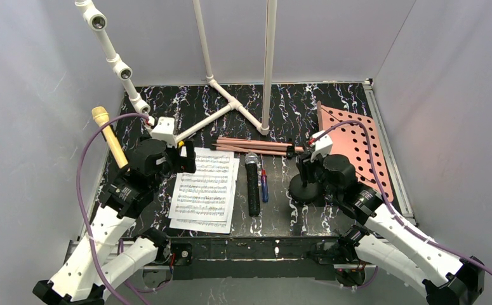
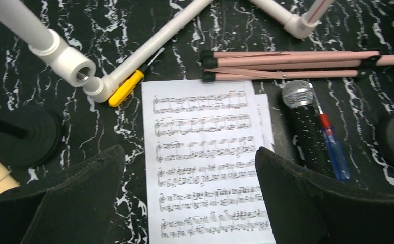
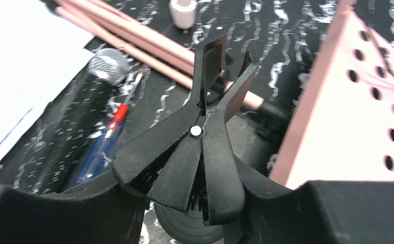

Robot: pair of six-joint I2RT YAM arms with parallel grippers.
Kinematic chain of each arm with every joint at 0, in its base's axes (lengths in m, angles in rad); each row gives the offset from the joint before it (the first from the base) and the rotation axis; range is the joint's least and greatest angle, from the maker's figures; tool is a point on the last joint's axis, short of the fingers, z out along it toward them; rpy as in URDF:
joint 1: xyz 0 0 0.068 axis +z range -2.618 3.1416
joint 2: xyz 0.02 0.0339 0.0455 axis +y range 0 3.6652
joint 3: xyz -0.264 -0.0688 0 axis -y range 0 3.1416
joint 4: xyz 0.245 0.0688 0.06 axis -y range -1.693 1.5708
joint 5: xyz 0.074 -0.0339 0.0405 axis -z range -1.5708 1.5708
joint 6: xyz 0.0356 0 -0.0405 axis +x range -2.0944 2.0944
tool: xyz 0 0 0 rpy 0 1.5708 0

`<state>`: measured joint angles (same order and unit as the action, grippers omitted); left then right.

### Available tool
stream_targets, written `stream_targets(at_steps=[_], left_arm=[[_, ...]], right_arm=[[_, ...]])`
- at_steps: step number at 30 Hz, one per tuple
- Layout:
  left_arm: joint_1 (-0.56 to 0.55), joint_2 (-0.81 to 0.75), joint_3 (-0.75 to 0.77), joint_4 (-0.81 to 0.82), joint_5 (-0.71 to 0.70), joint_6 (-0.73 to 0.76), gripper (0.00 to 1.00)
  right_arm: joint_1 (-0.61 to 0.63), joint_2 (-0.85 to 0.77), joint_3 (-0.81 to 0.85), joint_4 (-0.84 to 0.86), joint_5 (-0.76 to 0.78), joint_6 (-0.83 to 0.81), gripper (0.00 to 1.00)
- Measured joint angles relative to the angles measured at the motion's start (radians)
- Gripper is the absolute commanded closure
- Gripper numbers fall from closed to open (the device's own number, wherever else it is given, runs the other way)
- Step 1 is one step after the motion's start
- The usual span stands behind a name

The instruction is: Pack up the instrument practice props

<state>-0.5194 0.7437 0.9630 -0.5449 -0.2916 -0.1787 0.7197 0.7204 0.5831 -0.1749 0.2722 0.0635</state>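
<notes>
Got the white sheet-music pages (image 1: 205, 189) lying flat mid-table, slightly fanned. Hovering right over them with the left gripper (image 2: 188, 158), jaws spread wide, holding nothing. Just right of the pages: black grey-headed microphone (image 1: 253, 184) with a blue-handled screwdriver (image 1: 264, 185) beside it, copper tripod legs (image 1: 256, 147) folded behind, pink perforated board (image 1: 357, 149) further right. Looks clamped over there with the right gripper (image 3: 205, 203) on the black clip (image 3: 212, 152) atop a round-based mic pole (image 1: 301, 189). Yellow microphone (image 1: 110, 138) way off at the left edge. Risky bit, probably: pinching thin paper off a flat top. Could easily crumple the top page, grab only one and skid the rest, or set the black mic rolling. Could also tip the pole by tugging that clip sideways
</notes>
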Motion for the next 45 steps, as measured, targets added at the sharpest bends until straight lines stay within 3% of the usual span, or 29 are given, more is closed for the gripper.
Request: stream_targets(at_steps=[10, 21, 29, 39, 45], left_arm=[[0.026, -0.063, -0.040, 0.031, -0.087, 0.034, 0.02], [0.040, -0.075, -0.054, 0.047, -0.107, 0.038, 0.02], [0.058, -0.074, -0.056, 0.050, -0.113, 0.038, 0.02], [0.105, -0.083, -0.068, 0.053, -0.142, 0.037, 0.02], [0.143, -0.086, -0.079, 0.069, -0.185, 0.028, 0.02]], right_arm=[[-0.002, -0.007, -0.053, 0.161, 0.299, -0.043, 0.75], [-0.032, 0.069, -0.158, 0.376, 0.365, -0.017, 0.69], [-0.075, 0.044, -0.217, 0.470, 0.383, 0.047, 0.40], [-0.079, -0.088, -0.186, 0.369, 0.330, 0.086, 0.05], [-0.079, -0.195, -0.089, 0.251, 0.286, 0.086, 0.01]])
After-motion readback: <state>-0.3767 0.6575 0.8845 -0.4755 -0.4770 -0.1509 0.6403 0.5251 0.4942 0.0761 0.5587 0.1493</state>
